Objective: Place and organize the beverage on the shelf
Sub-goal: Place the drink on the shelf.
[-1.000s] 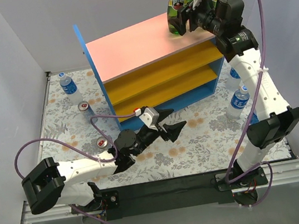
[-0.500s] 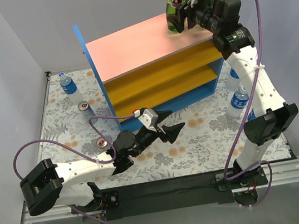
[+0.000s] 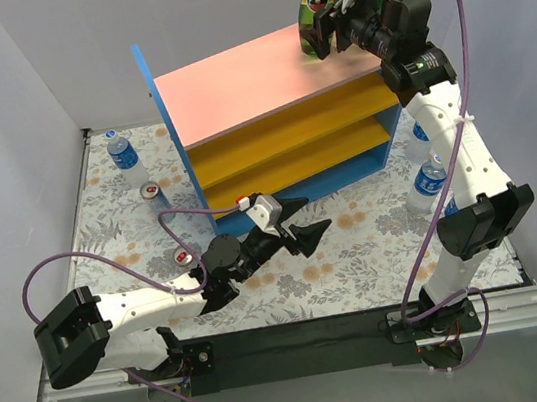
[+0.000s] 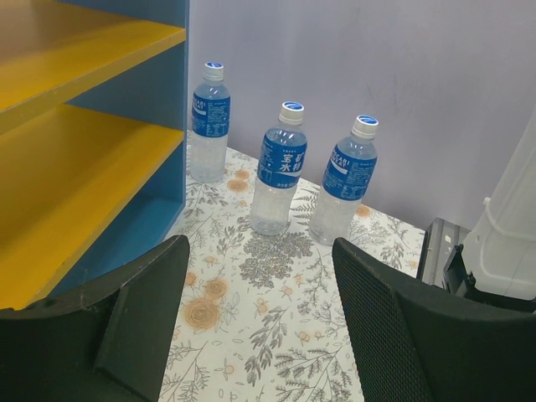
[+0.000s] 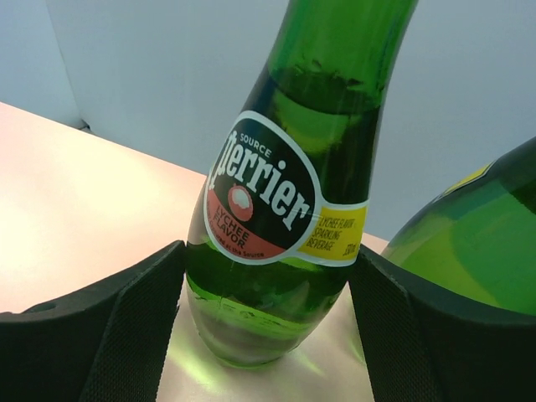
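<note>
The shelf has a pink top board (image 3: 241, 84) and yellow lower boards (image 4: 75, 184). A green glass bottle (image 5: 276, 218) stands upright on the pink top (image 5: 84, 193) near its far right corner. My right gripper (image 5: 268, 318) is open, with its fingers close on either side of the bottle's belly. A second green bottle (image 5: 469, 243) stands just to the right. My left gripper (image 4: 260, 318) hangs open and empty over the floral mat. It faces three blue-labelled plastic bottles (image 4: 278, 163) standing beside the shelf's blue side panel.
Another plastic bottle (image 3: 123, 154) stands left of the shelf. Two silver-red cans (image 3: 150, 191) (image 3: 185, 258) stand on the mat near it, the nearer one close to my left arm. The right arm's base (image 4: 502, 243) stands in front of the plastic bottles.
My right gripper has barely moved, but its jaws have widened slightly around the green bottle. The left arm has barely moved.
</note>
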Motion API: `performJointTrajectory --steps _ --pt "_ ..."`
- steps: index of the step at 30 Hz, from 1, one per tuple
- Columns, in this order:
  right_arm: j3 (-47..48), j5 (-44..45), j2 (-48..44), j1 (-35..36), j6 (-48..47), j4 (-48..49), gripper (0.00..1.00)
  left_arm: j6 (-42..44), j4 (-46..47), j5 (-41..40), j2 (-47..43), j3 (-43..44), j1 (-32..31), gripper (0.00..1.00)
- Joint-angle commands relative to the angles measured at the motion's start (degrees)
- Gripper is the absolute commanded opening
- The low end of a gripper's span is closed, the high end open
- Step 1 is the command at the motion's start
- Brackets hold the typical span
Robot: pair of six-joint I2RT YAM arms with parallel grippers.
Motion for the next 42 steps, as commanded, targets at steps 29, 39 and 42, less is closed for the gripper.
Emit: performJointTrajectory --steps 29,39,42 --pt "-9.5 0.6 -13.0 0.1 -0.9 0.3 0.92 -1.7 -3.2 1.4 -3.7 1.5 0.1 0.67" --pt "-12.9 -5.6 -21.4 0.0 -4.3 -5.5 0.8 -1.4 -9.6 3.4 -6.5 2.3 0.1 0.67" --pt "-13.6 -12.5 -21.7 0.1 -3.1 -5.9 0.65 -1.9 -10.8 4.3 -7.2 2.4 0.1 0.66"
